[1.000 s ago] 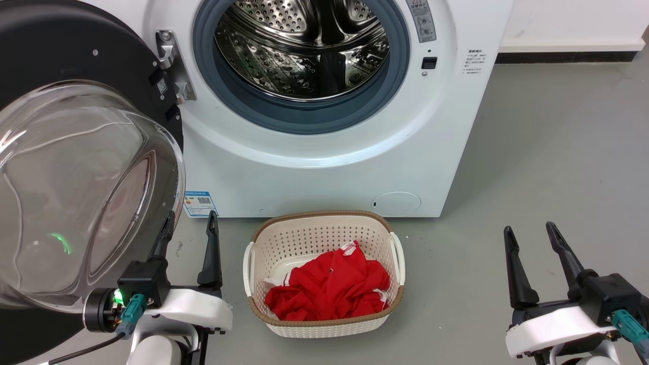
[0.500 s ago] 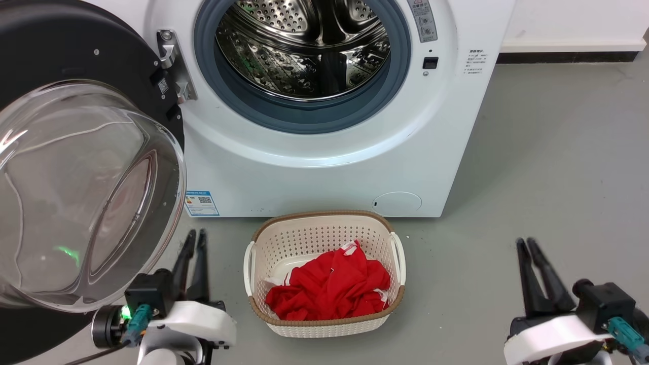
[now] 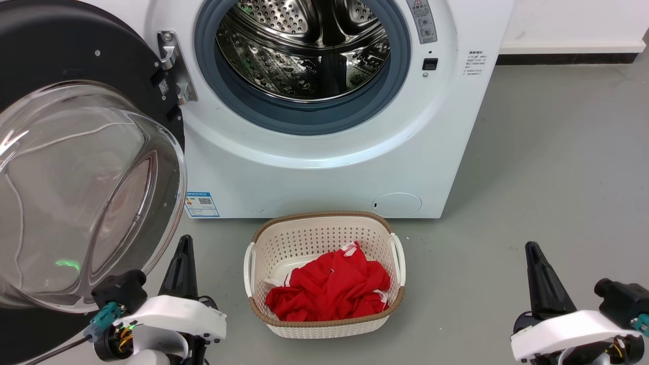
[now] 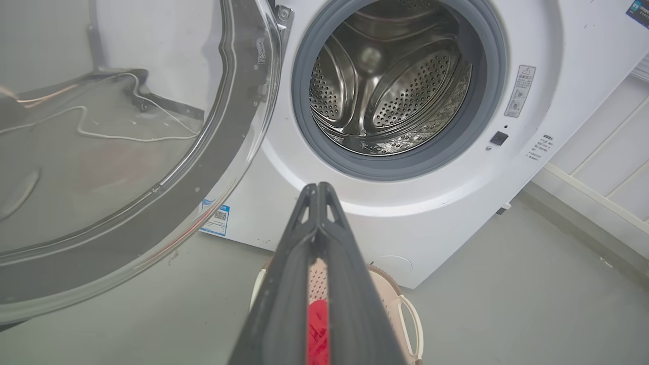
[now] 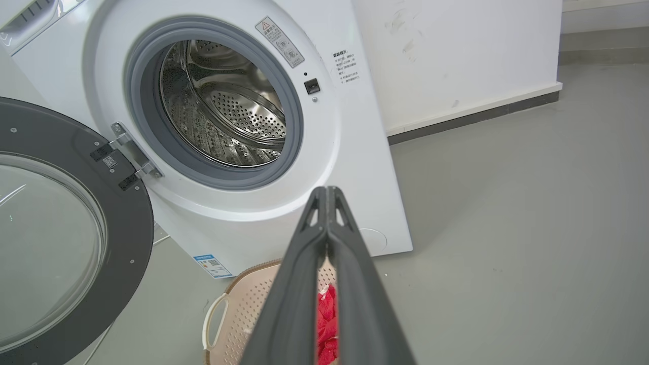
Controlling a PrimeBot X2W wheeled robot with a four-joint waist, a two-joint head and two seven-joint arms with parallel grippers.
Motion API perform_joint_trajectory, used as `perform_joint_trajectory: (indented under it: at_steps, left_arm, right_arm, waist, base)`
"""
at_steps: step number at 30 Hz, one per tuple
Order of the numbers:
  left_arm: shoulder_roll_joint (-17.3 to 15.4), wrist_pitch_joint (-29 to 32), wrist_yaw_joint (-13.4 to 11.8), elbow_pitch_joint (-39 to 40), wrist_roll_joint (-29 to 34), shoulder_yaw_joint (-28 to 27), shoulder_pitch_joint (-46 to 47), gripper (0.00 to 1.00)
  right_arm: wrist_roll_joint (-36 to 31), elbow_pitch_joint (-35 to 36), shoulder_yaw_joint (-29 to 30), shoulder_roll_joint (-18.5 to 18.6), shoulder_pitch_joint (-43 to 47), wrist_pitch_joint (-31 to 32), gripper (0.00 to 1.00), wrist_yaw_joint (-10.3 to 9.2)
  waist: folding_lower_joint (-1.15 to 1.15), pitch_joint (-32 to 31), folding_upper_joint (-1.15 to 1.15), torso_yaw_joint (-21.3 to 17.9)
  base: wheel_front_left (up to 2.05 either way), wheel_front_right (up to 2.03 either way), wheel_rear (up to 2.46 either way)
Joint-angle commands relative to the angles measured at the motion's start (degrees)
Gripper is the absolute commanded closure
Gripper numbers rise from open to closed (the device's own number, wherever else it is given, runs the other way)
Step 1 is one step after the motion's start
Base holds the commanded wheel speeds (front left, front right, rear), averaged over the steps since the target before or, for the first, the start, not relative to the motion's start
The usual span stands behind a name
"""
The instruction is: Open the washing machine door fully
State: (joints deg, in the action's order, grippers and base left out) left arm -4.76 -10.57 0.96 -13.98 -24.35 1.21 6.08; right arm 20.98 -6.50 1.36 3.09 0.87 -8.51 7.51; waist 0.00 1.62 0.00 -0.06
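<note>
Since both arms sit nearest, start there. Left gripper [image 3: 184,243]: jaws pressed together, holding nothing, tip just right of the door's lower edge, and it looks clear of the door. Right gripper [image 3: 532,248]: jaws together too, empty, over bare floor [image 3: 547,152], well apart from everything.

Between them, a bit farther, is a cream laundry basket [image 3: 324,217] with red cloth [image 3: 329,284] inside, just in front of the machine.

Near left: the washing machine door [image 3: 61,45] is swung wide out to the left, its inner face toward the robot and the clear glass bowl [image 3: 76,192] bulging forward. Its left edge runs out of the head view. The metal hinge [image 3: 172,61] ties it to the washing machine [image 3: 329,177] at the left of the opening. Farther in come the grey-blue gasket [image 3: 304,119], then the steel drum [image 3: 304,50], which looks empty. White wall [image 3: 568,20] at far right.

Handling, as a judgement:
- The door is rigid and probably fairly heavy. It swings only about the hinge, so it should move in a smooth arc.
- The glass bowl is glossy, slippery and breakable, so don't press or pinch it.
- A better contact is the black ring around the bowl, on the side away from the hinge for leverage.
- A flat push with the jaws together should do; no clamp needed.

The door looks at or close to full travel, so any remaining push should be light to avoid straining the hinge.
</note>
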Motion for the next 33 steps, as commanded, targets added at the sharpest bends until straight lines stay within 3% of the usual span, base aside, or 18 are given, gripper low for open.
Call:
perform_joint_trajectory:
  at_steps: [1, 33]
  left_arm:
    - [0.0, 0.5, 0.3, 1.1, -2.6, -0.5, 0.9, 1.00]
    - [0.7, 7.2, 2.9, 0.8, -29.3, -3.4, 0.6, 1.00]
  right_arm:
    - [2.9, 0.4, 0.2, 0.4, -2.0, 0.3, 1.00, -0.01]
    - [31.7, -2.7, 1.3, 0.9, -4.2, 5.6, 1.00, -0.01]
  waist:
    - [0.00, 0.0, 0.00, 0.0]
    - [0.00, -0.4, 0.00, 0.0]
  base:
    - [0.00, 0.00, 0.00]
    - [0.00, 0.00, 0.00]
